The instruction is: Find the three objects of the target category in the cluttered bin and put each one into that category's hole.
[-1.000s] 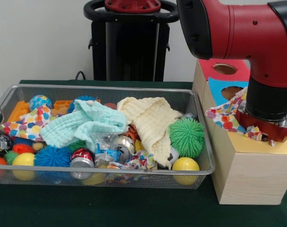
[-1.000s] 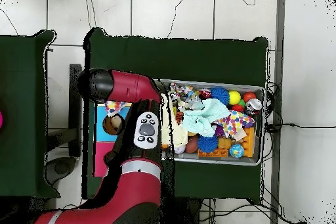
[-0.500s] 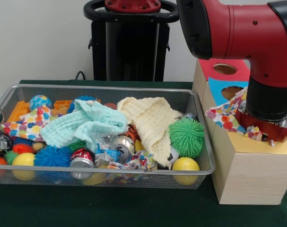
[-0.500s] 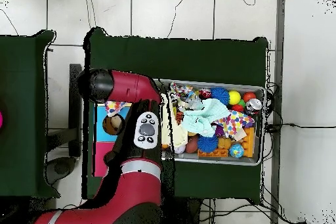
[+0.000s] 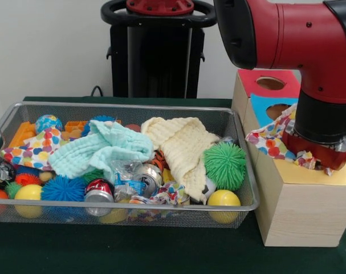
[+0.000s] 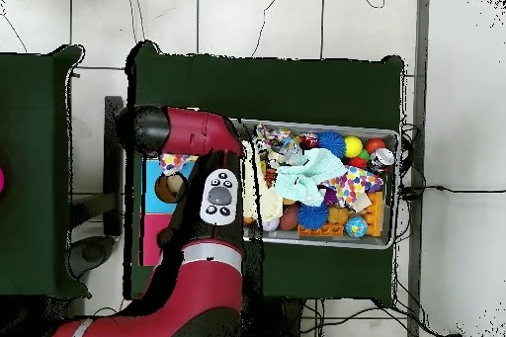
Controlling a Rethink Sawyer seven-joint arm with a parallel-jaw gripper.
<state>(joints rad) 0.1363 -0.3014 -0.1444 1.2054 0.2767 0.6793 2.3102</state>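
While the wire bin nearest the camera keeps its mint cloth and cream cloth, the gripper, grip hidden, has barely risen with the polka-dot cloth over the wooden box, so release seems imminent.

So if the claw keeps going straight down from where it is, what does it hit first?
Most likely the yellow top of the wooden box, right under the polka-dot cloth bunched at the claw. The hole isn't visible there, so this is a guess.
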